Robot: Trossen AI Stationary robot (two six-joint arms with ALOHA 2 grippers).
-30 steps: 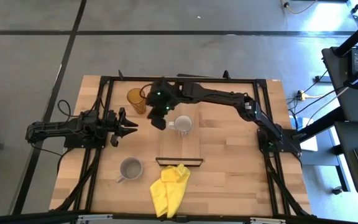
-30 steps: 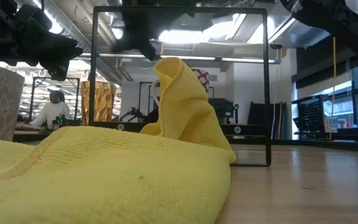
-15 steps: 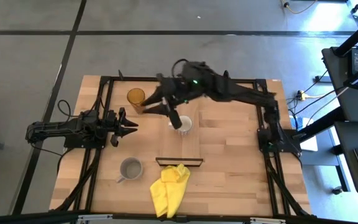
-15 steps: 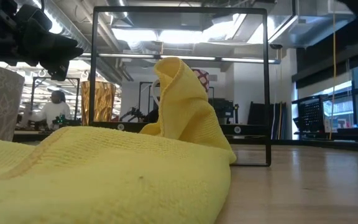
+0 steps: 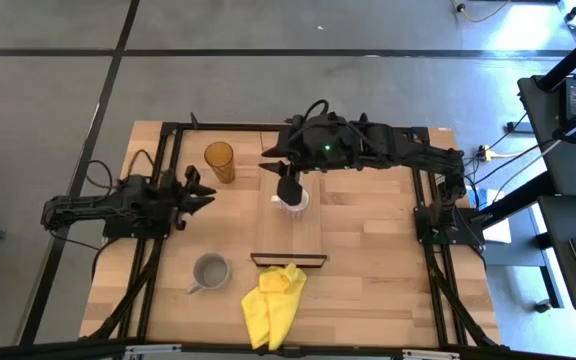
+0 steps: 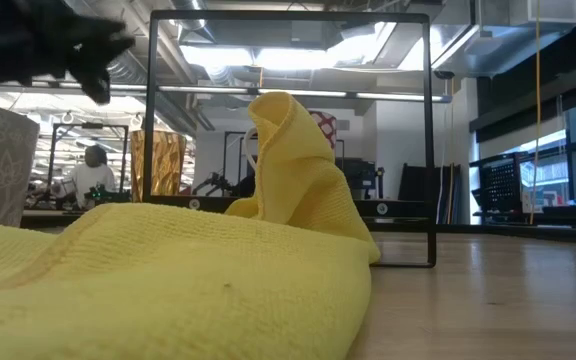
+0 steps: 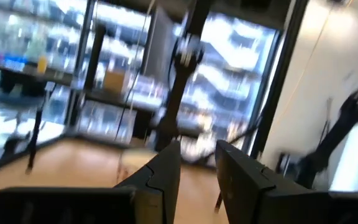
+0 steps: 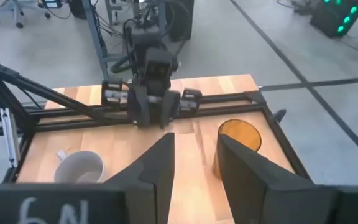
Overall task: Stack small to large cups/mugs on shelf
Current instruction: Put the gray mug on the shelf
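In the low view a crumpled yellow cloth (image 6: pixel 168 270) fills the foreground, hiding most of the surface (image 5: pixel 368 260). In the high view's lower centre, the grey mug (image 5: pixel 209 270) stands left of the pale shelf (image 5: pixel 298 235). The right pincer (image 5: pixel 289 190), fingers spread, overlaps the white mug (image 5: pixel 299 205) on the shelf. The amber tumbler (image 5: pixel 219 160) stands upper left; the left pincer (image 5: pixel 196 192), also spread, hovers below it.

- My right gripper (image 5: pixel 290 190) hangs over the white mug (image 5: pixel 296 203) on the shelf (image 5: pixel 290 232), blocking any way in from above.
- Bare shelf lies below the mug in the high view.
- At upper left the tumbler (image 5: pixel 219 161) stands clear.
- The cloth (image 5: pixel 273 302) crowds the shelf's lower end.
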